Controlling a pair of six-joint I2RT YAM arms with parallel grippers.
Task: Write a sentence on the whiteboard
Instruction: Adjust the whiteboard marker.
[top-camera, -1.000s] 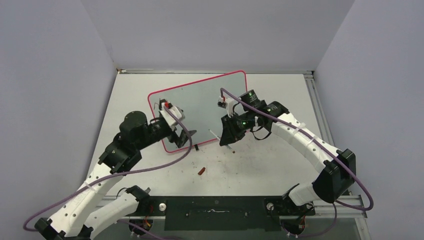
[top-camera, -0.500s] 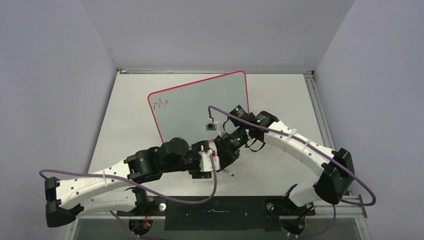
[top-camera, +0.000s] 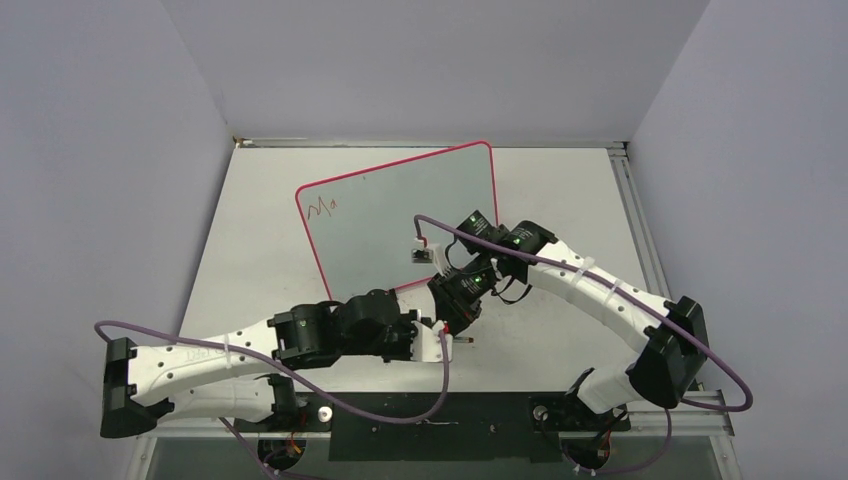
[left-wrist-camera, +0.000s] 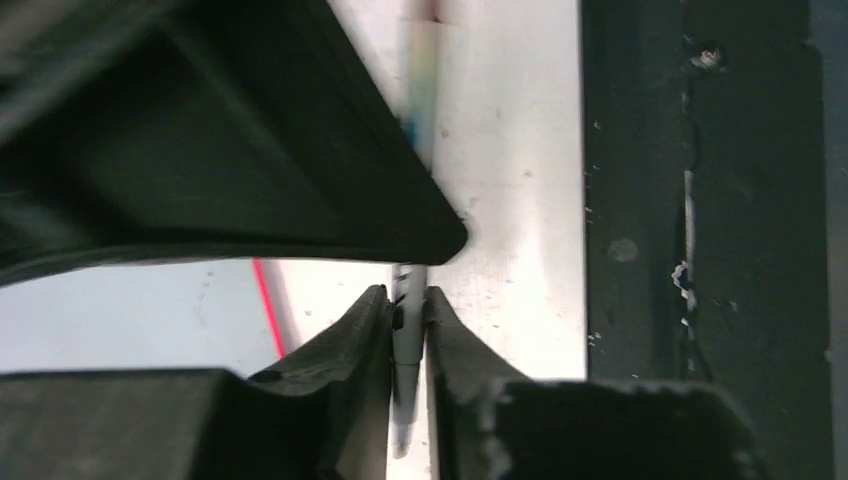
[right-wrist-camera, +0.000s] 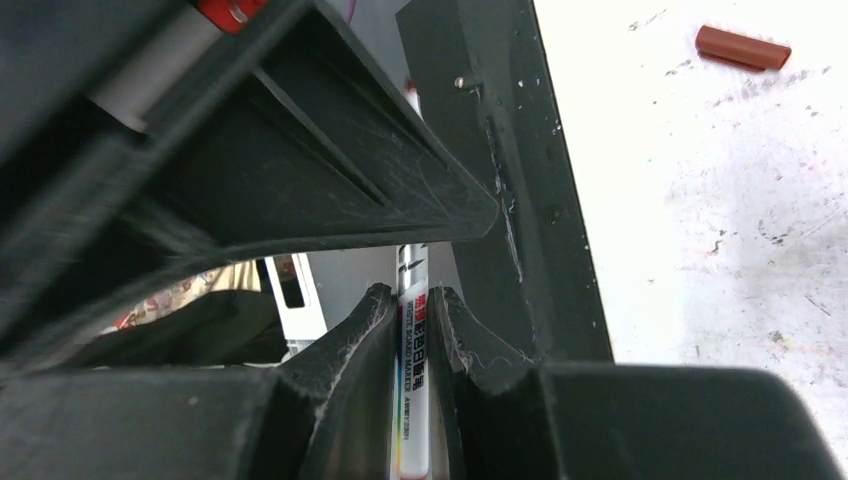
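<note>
One whiteboard (top-camera: 420, 200) is seen on the table (top-camera: 560, 190), with two red-brown letters (top-camera: 323, 208), "Mo", written near its upper left corner. In front of it, a single marker (right-wrist-camera: 413, 380) is clamped by both the left gripper (left-wrist-camera: 405, 300) and the right gripper (right-wrist-camera: 412, 298). One red-brown cap (right-wrist-camera: 742, 47) is left lying on the table.

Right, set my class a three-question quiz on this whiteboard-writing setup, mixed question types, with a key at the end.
1. True or false: the whiteboard carries a complete sentence.
2. The right gripper is shut on: A an eraser, B the marker, C nothing.
3. Fill in: in the right wrist view, the loose red-brown cap lies on the ____.
Key: 1 false, only the letters "Mo" show; 2 B; 3 table.
</note>
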